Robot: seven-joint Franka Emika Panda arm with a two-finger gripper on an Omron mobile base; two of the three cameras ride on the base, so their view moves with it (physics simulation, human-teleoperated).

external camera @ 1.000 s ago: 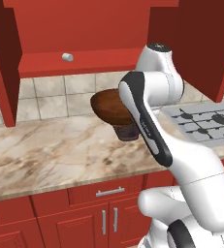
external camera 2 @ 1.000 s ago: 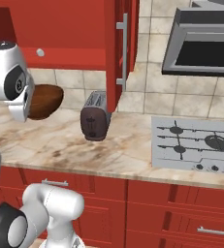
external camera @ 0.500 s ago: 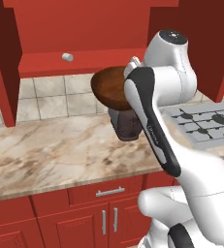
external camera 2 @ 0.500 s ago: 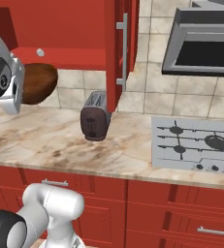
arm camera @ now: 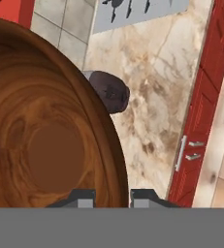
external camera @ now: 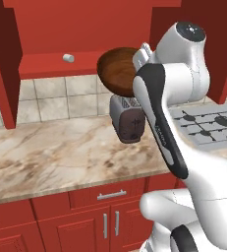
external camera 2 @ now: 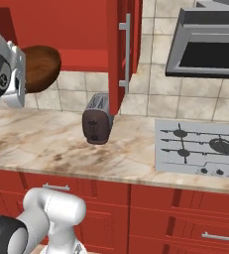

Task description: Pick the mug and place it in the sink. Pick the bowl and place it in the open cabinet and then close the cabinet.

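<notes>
Gripper (arm camera: 112,196) pinching bowl (external camera: 119,70) rim, held tilted before cabinet (external camera: 46,29) shelf; best to level out, clear toaster (external camera: 128,119) at 6 o'clock, slide inside.

You can't see the gripper's fingertips past the bowl (external camera: 117,70); the arm hides the bowl's right part.
</notes>
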